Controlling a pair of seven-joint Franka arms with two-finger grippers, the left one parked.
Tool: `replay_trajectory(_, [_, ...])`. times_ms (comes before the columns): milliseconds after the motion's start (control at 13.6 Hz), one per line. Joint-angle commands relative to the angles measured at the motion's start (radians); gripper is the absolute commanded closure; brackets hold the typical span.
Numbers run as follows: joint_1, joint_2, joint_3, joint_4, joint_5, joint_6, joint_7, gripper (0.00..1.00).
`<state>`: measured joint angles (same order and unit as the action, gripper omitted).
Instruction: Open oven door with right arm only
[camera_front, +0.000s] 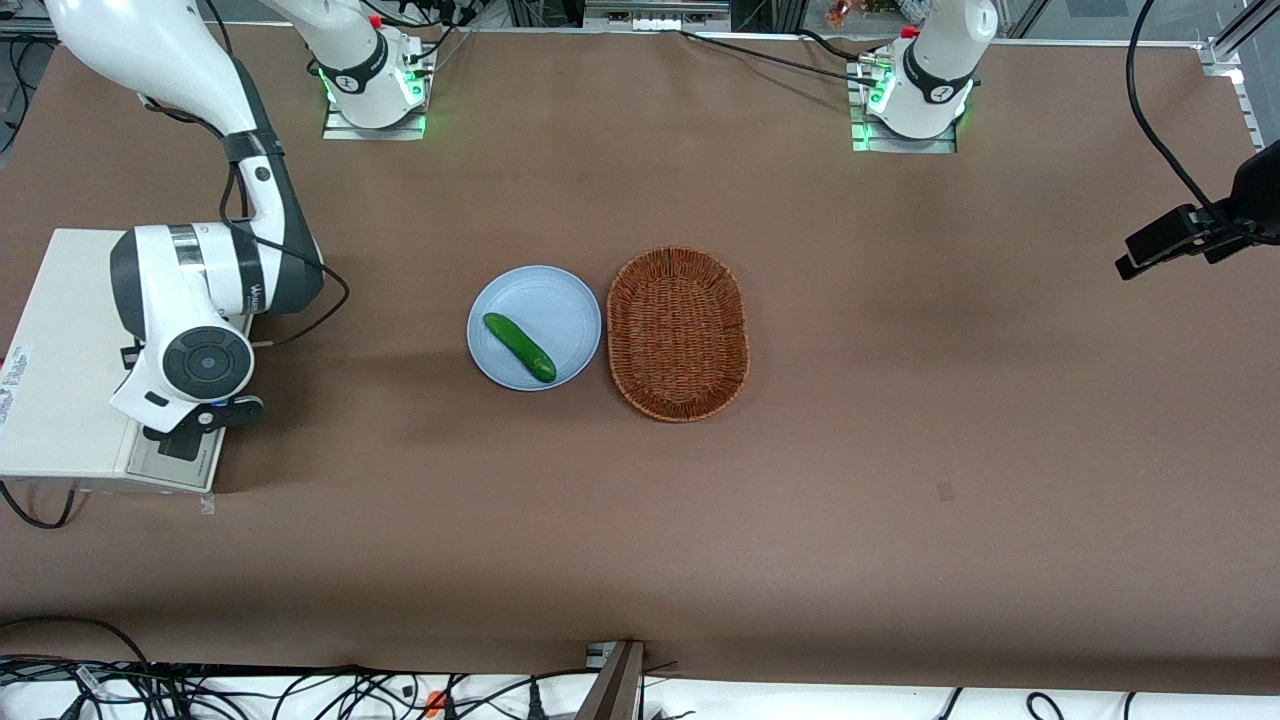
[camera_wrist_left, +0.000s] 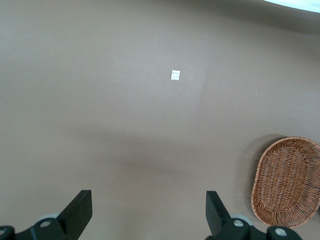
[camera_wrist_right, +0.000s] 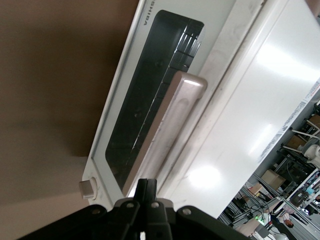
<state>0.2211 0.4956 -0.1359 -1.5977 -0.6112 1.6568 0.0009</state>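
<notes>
The cream-white toaster oven (camera_front: 60, 340) stands at the working arm's end of the table. The right arm (camera_front: 200, 290) bends down over it. Its black gripper (camera_front: 205, 418) hangs at the oven's front edge, just above the silver-grey oven door (camera_front: 172, 468). In the right wrist view the door (camera_wrist_right: 125, 107) with its dark glass lies flat against the oven's front. The gripper (camera_wrist_right: 148, 186) has its fingers pressed together with nothing between them. Their tips are at the end of the long beige bar handle (camera_wrist_right: 167, 127), close to a knob (camera_wrist_right: 87, 188).
A light blue plate (camera_front: 575, 300) with a green cucumber (camera_front: 520, 347) lies mid-table. A brown wicker basket (camera_front: 612, 310) sits beside it and also shows in the left wrist view (camera_wrist_left: 260, 175). A black gripper reaches in at the parked arm's end.
</notes>
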Motion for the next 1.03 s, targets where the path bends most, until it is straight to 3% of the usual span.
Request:
replay_trajectory(0, [-0.023,0.011,0.004,0.008,-0.018,0.02,-0.027,1.0])
replay_trajectory(955, [-0.022,0.05,0.009,0.015,0.018,0.069,0.007,1.0])
